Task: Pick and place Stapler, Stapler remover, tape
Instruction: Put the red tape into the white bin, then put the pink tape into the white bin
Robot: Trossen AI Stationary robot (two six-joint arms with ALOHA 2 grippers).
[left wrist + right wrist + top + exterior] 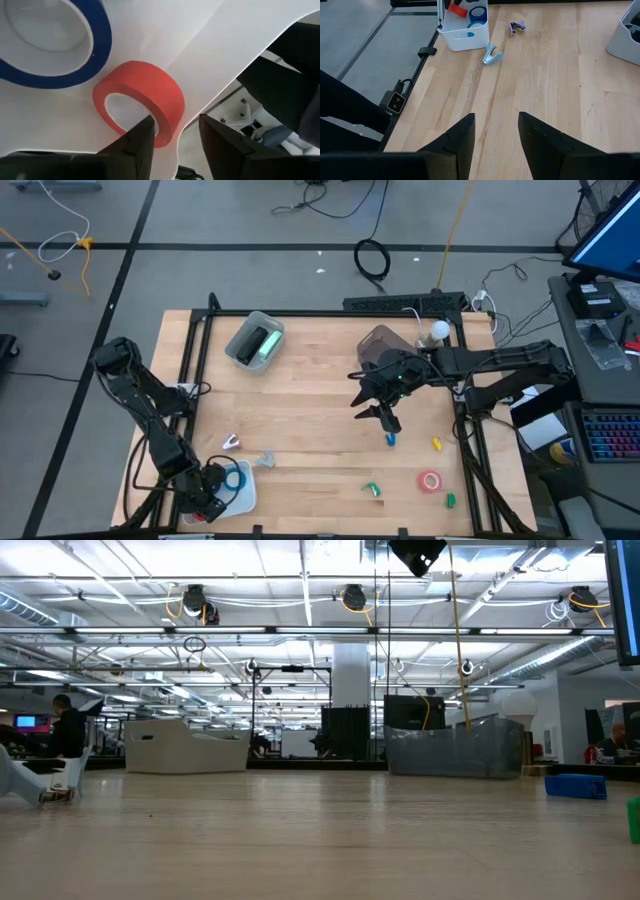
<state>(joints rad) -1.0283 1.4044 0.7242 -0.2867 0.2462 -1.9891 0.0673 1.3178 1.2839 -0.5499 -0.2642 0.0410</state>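
Note:
My left gripper [213, 488] reaches into a white bin [243, 498] at the table's near left corner. In the bin a red tape roll [142, 97] lies beside a blue tape roll [60, 45]. The left fingers stand apart, one over the red roll's hole and one outside its wall. A second red tape roll [430, 481] lies flat on the table at the near right. Two stapler removers [231, 442] [265, 460] lie beside the bin. A green stapler [262, 344] lies in a grey bin [243, 332]. My right gripper [385, 416] hangs open above the table's middle right. My left gripper comes at the red roll slanting down from above. One finger [142, 137] stands in front of the rim of the roll's hole [150, 120] and the other [220, 140] is clear of the outer wall. Whether the first finger touches the roll I cannot tell.
Small blue [391, 439], yellow [437, 444] and green [372, 490] [450, 501] pieces lie scattered on the near right of the table. A dark bin [378, 340] stands at the far side behind the right arm. Bare wood lies in the middle.

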